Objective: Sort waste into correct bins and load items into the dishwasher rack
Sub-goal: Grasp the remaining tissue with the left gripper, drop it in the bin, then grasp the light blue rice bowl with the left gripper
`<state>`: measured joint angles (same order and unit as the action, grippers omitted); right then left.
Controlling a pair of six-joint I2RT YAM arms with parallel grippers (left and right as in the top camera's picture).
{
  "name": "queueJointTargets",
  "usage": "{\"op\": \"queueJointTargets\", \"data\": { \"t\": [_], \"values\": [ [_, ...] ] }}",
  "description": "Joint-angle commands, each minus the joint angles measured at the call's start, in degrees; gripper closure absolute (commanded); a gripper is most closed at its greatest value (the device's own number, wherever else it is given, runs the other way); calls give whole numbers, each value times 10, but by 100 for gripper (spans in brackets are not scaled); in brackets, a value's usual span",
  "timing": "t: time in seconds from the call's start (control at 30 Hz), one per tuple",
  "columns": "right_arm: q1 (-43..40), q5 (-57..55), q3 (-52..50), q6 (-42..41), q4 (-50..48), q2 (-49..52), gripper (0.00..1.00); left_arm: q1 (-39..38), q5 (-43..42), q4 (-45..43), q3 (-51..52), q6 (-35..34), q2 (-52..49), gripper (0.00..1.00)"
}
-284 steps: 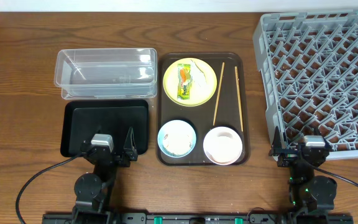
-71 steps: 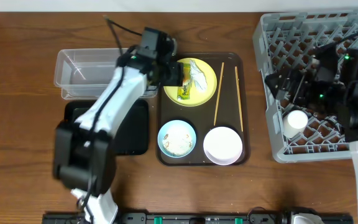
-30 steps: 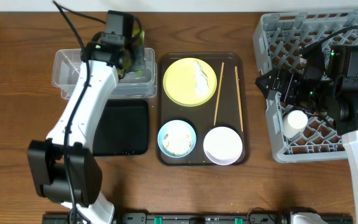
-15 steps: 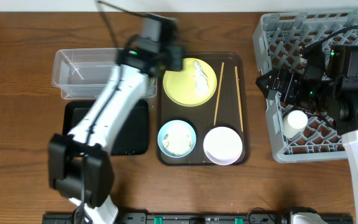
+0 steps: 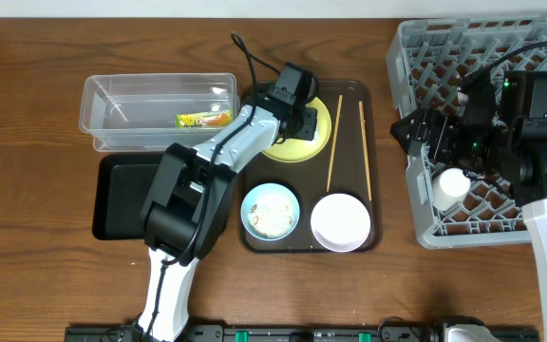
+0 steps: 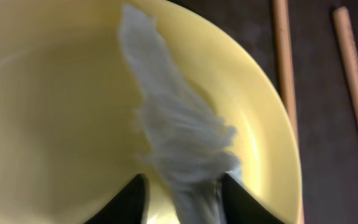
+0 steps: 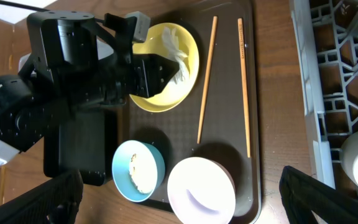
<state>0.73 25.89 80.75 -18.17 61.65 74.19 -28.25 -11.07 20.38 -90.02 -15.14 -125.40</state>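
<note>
My left gripper (image 5: pixel 299 106) is down on the pale yellow plate (image 5: pixel 323 123). In the left wrist view its jaws are narrowed around the crumpled white paper (image 6: pixel 173 130): the right finger touches it, and a sliver of plate (image 6: pixel 55 112) shows beside the left one. The green-and-orange wrapper (image 5: pixel 202 119) lies in the clear tub (image 5: pixel 131 100). My right gripper (image 5: pixel 425 133) hangs wide open and empty over the left edge of the grey rack (image 5: pixel 501 76). The white cup (image 5: pixel 452 182) lies in the rack. Two chopsticks (image 5: pixel 333 142) rest on the brown tray.
The blue bowl (image 5: pixel 271 211) with rice and the white bowl (image 5: pixel 340 220) sit at the front of the brown serving tray (image 5: pixel 307 249). The black tray (image 5: pixel 126 199) lies in front of the clear tub. My left arm stretches across the tray's left side.
My left arm swung right from the clear tub to the yellow plate, leaving the wrapper in the tub, and its jaws now straddle the paper. The right arm has risen and shifted over the rack.
</note>
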Motion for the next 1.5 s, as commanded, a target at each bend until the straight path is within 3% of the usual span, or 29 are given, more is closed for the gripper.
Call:
{"op": "queueJointTargets", "data": {
  "t": [0.0, 0.03, 0.07, 0.37, 0.53, 0.7, 0.73, 0.77, 0.87, 0.9, 1.0, 1.2, 1.47],
  "values": [
    [9, -2, 5, 11, 0, 1, 2, -2, -38, 1, 1, -9, 1, 80],
    [9, -2, 5, 11, 1, 1, 2, -2, -38, 5, 1, -9, 2, 91],
    [9, -2, 5, 11, 1, 1, 2, -1, -37, 14, 1, -8, 5, 94],
    [9, -4, 5, 11, 9, 1, 2, 61, -27, 105, -14, -9, 154, 94],
    [9, -4, 5, 11, 9, 1, 2, 108, 48, 163, -14, -8, 230, 94],
    [9, -4, 5, 11, 9, 1, 2, 153, 122, 195, -4, -4, 228, 93],
    [9, -4, 5, 11, 10, 1, 2, 162, 119, 197, 2, -4, 224, 88],
    [9, -4, 5, 11, 10, 1, 2, 168, 117, 197, 7, -4, 218, 72],
    [9, -6, 5, 11, 9, 1, 1, 176, 111, 216, 9, -4, 211, 52],
    [9, -11, 5, 11, 10, 1, 1, 176, 101, 226, 9, -4, 214, 42],
    [9, -45, 5, 11, 12, 1, 1, 175, 69, 249, 5, -4, 235, 32],
    [9, -128, 5, 11, 14, 1, 1, 169, -1, 286, 4, 4, 313, 30],
    [9, -145, 5, 11, 14, 1, 1, 87, 1, 401, 4, 21, 374, 30]
  ]
}}
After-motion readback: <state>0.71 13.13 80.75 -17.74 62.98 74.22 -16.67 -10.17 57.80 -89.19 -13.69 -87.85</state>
